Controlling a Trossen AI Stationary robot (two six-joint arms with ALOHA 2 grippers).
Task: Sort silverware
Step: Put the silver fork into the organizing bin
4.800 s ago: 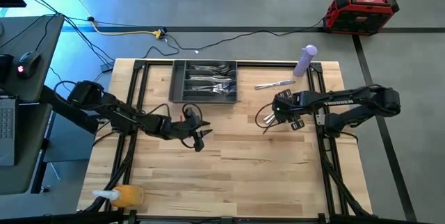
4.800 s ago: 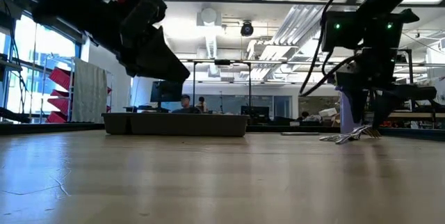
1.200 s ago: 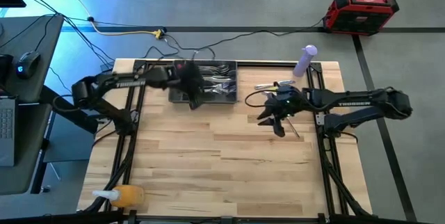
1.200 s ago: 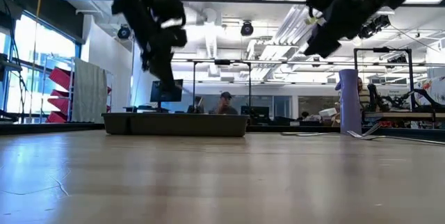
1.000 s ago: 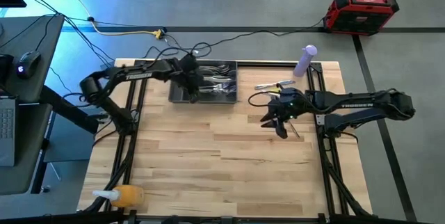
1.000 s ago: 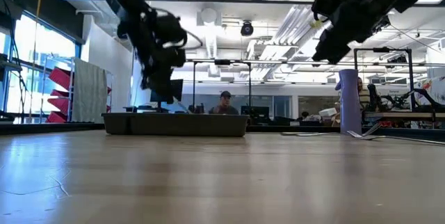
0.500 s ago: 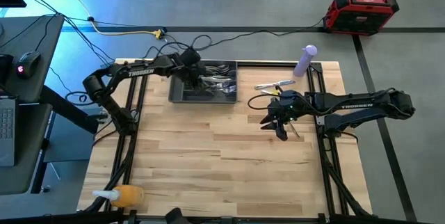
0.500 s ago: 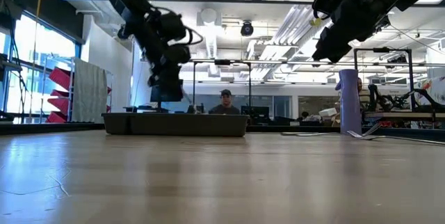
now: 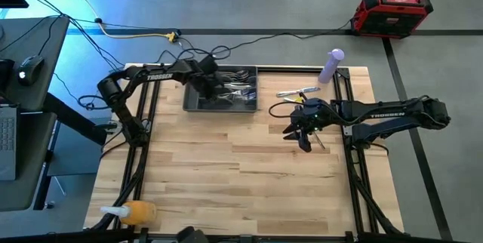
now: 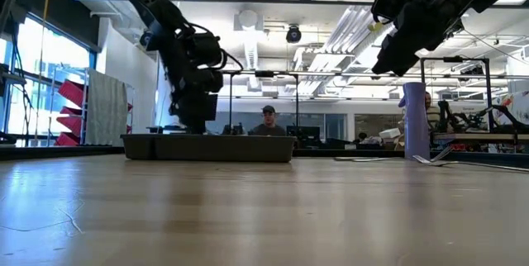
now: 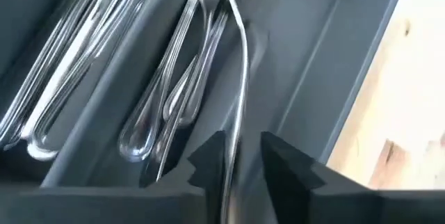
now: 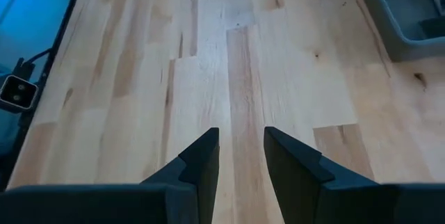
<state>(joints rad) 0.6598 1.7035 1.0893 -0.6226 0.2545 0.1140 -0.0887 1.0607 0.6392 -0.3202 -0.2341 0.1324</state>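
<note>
Over the tray: we see the left gripper [image 9: 213, 86] reaching into the dark grey tray [image 9: 195, 104] at the far side of the table [image 9: 226, 175], its arm stretched in from the table's left edge.
Left gripper state: in the left wrist view its fingers [image 11: 288, 165] stand slightly apart with a slim utensil [image 11: 240, 78] running between them; we cannot tell whether they grip it or merely flank it.
Silverware in the tray: we see forks and other pieces [image 9: 240, 86] lying lengthwise in the compartments; the left wrist view shows several handles [image 11: 163, 99] side by side in one compartment and more in the next.
Silverware outside the tray: we see a few pieces [image 9: 296, 90] lying on the wood to the right of the tray, just beside the purple bottle [image 9: 330, 65].
Right gripper: we see it [image 9: 299, 133] held above the bare wood right of centre, apart from the tray.
Right gripper state: its fingers [image 12: 201, 160] are spread with nothing between them, only table planks showing in the gap.
Low view: we see the left gripper [image 10: 194, 117] dipping to the tray's rim [image 10: 207, 140] and the right gripper [image 10: 397, 43] raised well above the tabletop.
Near edge: we see an orange bottle [image 9: 134, 213] lying at the left corner.
Background: we see a person [image 10: 266, 121] beyond the tray.
</note>
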